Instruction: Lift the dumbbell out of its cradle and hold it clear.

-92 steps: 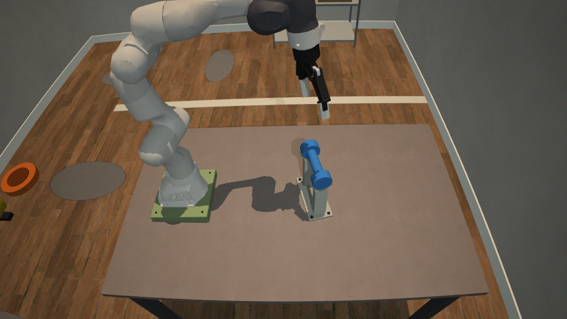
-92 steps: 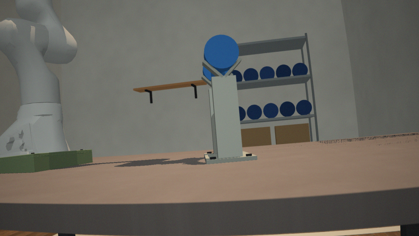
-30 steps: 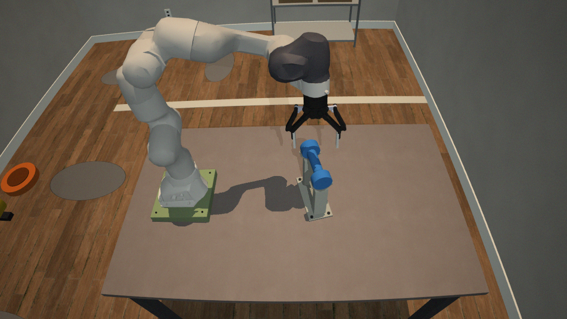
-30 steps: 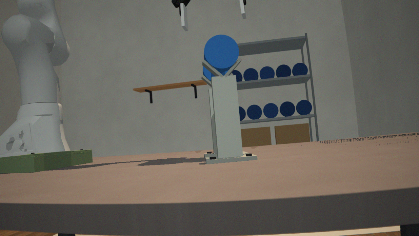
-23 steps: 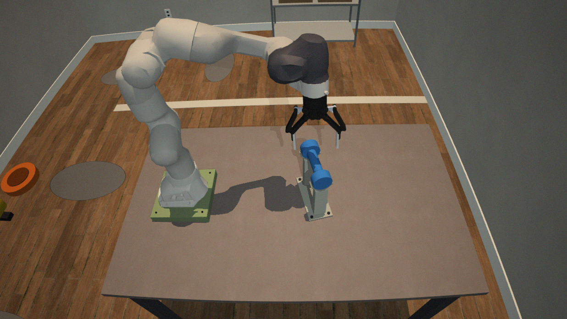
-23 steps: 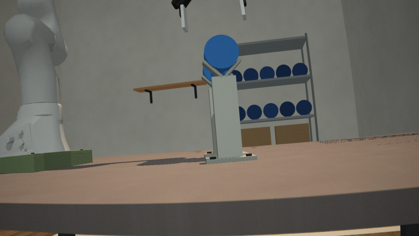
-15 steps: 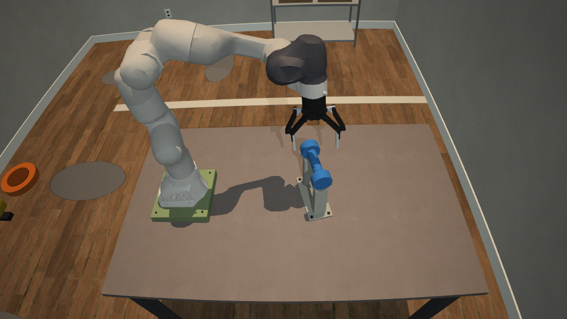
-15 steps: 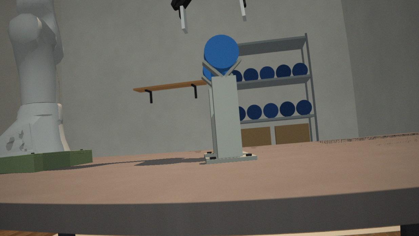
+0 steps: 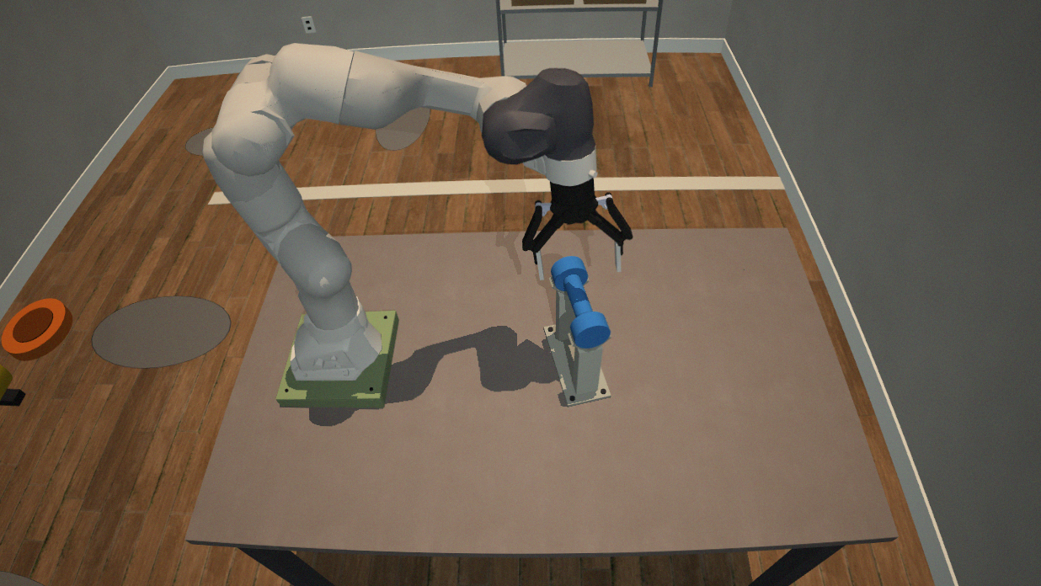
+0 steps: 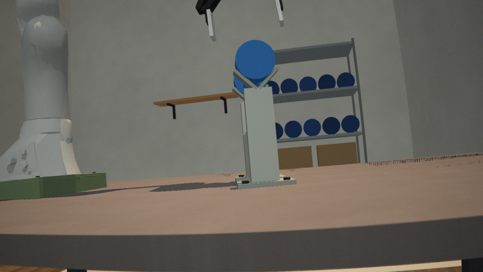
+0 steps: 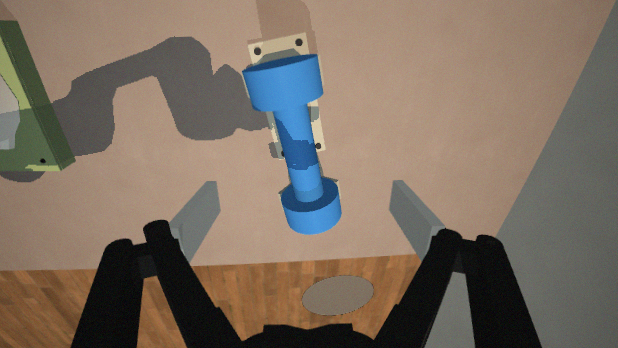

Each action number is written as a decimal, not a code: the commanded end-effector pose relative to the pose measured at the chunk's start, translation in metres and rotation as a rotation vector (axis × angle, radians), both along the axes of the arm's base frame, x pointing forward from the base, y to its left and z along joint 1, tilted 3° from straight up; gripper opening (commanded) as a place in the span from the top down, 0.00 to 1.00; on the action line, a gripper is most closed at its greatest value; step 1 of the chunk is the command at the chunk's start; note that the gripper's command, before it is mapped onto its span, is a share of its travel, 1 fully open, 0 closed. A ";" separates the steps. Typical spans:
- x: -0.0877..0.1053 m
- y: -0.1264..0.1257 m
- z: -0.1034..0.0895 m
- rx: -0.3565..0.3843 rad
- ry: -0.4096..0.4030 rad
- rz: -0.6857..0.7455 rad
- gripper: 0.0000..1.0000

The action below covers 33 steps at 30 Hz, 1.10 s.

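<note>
The blue dumbbell (image 9: 579,300) (image 10: 255,59) (image 11: 296,135) lies level in the V-shaped top of a tall grey cradle (image 9: 580,364) (image 10: 260,135) (image 11: 273,48) bolted to the brown table (image 9: 436,472) (image 10: 304,209) (image 11: 450,100). My gripper (image 9: 578,269) (image 10: 246,29) (image 11: 305,195) is open wide and empty. It hangs above the dumbbell, over its far head, fingers pointing down and apart from it. In the wrist view the far head sits between the two grey finger pads and the handle runs away from me.
The arm's green base plate (image 9: 334,392) (image 10: 50,185) (image 11: 30,125) sits left of the cradle. The table's far edge lies just behind the gripper. A rack of dark blue balls (image 10: 314,84) and a wooden wall shelf (image 10: 195,99) stand behind. An orange ring (image 9: 32,327) lies on the floor.
</note>
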State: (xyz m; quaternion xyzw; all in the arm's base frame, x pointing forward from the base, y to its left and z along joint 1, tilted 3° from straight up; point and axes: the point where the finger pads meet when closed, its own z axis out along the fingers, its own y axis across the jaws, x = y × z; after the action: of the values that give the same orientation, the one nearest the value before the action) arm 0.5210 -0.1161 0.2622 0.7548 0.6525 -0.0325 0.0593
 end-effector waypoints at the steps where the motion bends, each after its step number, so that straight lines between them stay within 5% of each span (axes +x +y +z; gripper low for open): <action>1: 0.003 -0.002 0.002 0.154 0.076 0.165 0.00; 30: 0.003 -0.002 0.002 0.154 0.076 0.165 0.00; 33: 0.003 -0.002 -0.010 0.155 0.076 0.165 0.00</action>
State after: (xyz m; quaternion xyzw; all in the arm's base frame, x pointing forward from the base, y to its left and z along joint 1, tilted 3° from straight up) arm 0.5254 -0.1177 0.2616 0.7010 0.7129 -0.0030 -0.0202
